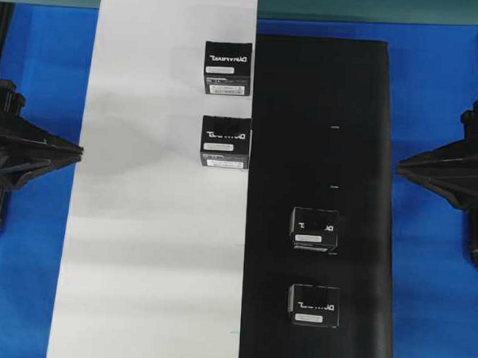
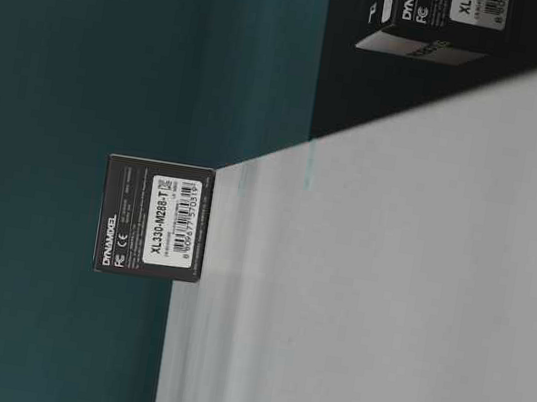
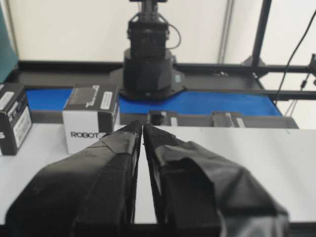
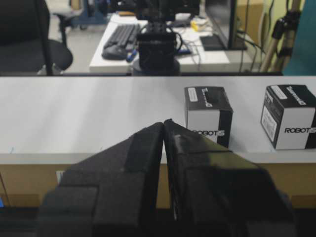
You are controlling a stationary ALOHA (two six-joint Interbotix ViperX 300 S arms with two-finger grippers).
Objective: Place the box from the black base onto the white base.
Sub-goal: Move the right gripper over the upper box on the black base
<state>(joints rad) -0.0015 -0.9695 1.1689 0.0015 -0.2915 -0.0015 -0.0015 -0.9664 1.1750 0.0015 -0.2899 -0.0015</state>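
Right now both arms are parked at the sides of the blue counter point(image 1: 427, 330), and neither has anything in its grip. Nearest the bottom of the overhead view, on the black base point(image 1: 369, 113), sits a box point(image 1: 314, 305) showing lettering and a white sticker. Just beyond it on the same sheet stands another box point(image 1: 314, 231) with a white sticker on its top, the one the task most likely means. Both rest near the middle of the black sheet's lower half, apart from each other and from the seam with the white base point(image 1: 140, 262).

Further up, two more boxes already stand on the white sheet near its inner edge: the nearer white-sheet box point(image 1: 225, 143) and the far white-sheet box point(image 1: 228, 68).

The right claw point(image 1: 402, 165) is clenched, its taped tips meeting in the right wrist view, and it holds nothing. The left claw point(image 1: 77, 150) is likewise pressed shut and bare, as its own wrist view shows.

What matters for the pick: the farther black-sheet box lies to the left of the right claw and lower in the overhead view, well apart from it, with open black sheet between. The right arm is clearly the nearer one; the left would have to cross the whole white sheet. The box is near-cubic, so no long axis dictates the approach, though its sides run square to the sheet edges.
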